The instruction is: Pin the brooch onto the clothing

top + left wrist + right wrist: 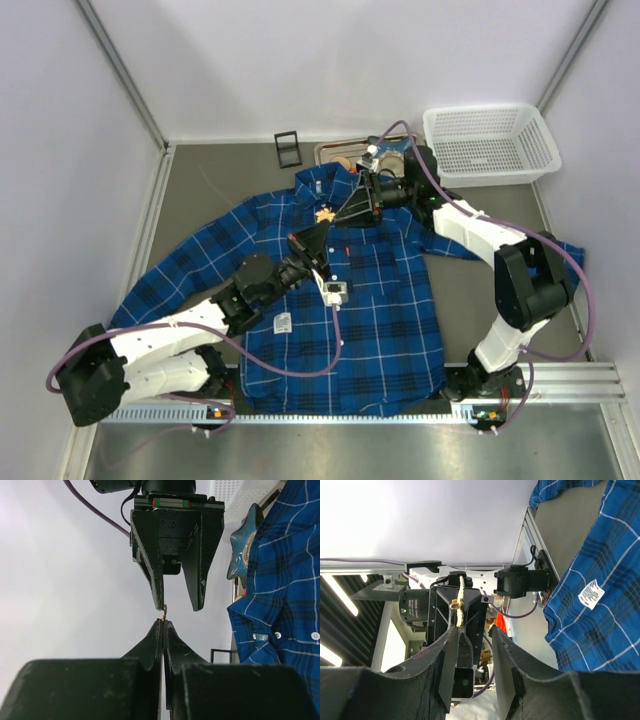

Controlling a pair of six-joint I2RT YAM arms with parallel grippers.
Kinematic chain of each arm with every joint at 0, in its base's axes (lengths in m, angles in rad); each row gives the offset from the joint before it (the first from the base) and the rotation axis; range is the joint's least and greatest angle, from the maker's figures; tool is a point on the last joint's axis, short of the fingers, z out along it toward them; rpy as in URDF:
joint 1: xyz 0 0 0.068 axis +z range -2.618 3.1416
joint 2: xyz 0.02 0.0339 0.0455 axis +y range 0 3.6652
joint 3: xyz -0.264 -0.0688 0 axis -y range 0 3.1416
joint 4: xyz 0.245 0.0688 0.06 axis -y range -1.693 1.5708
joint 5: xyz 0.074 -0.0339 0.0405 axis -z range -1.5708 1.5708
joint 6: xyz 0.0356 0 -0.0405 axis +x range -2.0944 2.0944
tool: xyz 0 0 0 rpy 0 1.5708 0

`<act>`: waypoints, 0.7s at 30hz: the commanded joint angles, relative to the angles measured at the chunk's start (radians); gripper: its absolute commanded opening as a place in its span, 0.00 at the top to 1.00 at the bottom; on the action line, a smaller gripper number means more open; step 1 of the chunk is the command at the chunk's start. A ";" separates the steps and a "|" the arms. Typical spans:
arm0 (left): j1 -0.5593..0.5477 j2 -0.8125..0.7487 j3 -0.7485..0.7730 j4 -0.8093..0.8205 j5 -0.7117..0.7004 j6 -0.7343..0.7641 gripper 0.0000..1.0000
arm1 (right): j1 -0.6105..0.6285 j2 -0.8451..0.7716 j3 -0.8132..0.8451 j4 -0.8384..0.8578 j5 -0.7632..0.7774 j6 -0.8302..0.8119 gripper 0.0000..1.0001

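The left gripper (163,623), clamped shut on the tiny pale gold star-like brooch (459,602), holds it aloft above the blue and navy plaid shirt (380,300) spread on the counter (200,190), apparently so the half-open right gripper (179,607), one tip touching it, can work its pin.

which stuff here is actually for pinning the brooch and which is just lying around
For the job:
- brooch
- shirt
- left end effector, shut on the brooch
- right end effector, open, facing it

Lying about:
- white basket
- blue star dish
- metal tray
- black stand
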 commanded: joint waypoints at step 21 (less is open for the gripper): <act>-0.004 -0.026 0.004 -0.032 0.056 0.007 1.00 | 0.012 0.013 0.048 0.078 -0.008 0.036 0.88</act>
